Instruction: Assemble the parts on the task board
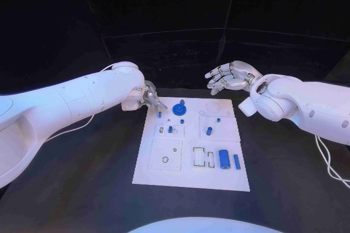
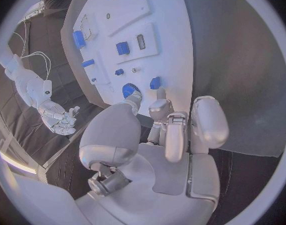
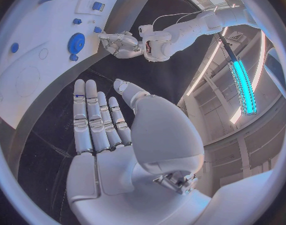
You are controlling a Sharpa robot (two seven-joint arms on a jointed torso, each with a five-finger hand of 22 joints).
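Blue gear (image 1: 180, 110) beside left hand (image 1: 149, 99)

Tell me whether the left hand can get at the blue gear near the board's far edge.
Probably yes: the left hand hovers at the task board's far left corner, beside the blue gear, with nothing between them.

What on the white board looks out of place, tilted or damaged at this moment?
Nothing stands out. The task board lies flat on the table, and the blue parts, such as the large cylinder and the round gear, sit on it in order. The left hand hovers at its far corner; the right hand is open, away from it.
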